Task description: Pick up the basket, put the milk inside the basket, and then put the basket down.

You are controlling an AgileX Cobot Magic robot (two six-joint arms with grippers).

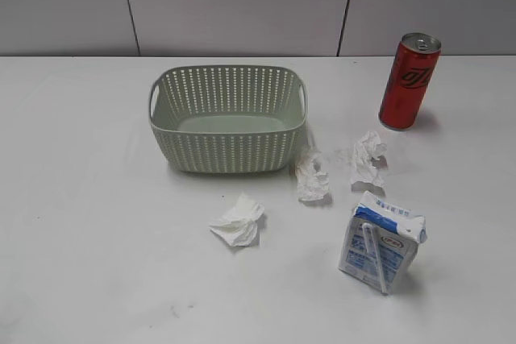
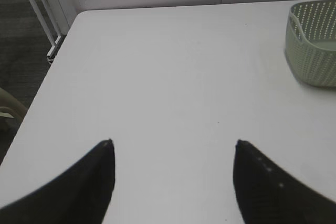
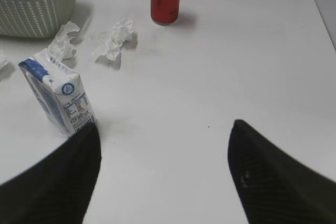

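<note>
The pale sage-green basket [image 1: 227, 119] stands empty on the white table, back centre; its corner shows at the right edge of the left wrist view [image 2: 314, 43] and at the top left of the right wrist view [image 3: 32, 1]. The white and blue milk carton [image 1: 381, 241] stands upright at the front right, with a straw on its side; it also shows in the right wrist view [image 3: 56, 97]. My left gripper [image 2: 173, 142] is open over bare table, well left of the basket. My right gripper [image 3: 164, 123] is open, its left finger just beside the carton. Neither arm shows in the exterior view.
A tall red can [image 1: 409, 81] stands at the back right. Three crumpled tissues lie between basket and carton: one in front of the basket [image 1: 239, 222], one by its right corner [image 1: 311, 176], one further right [image 1: 368, 158]. The table's left edge [image 2: 47, 85] is near.
</note>
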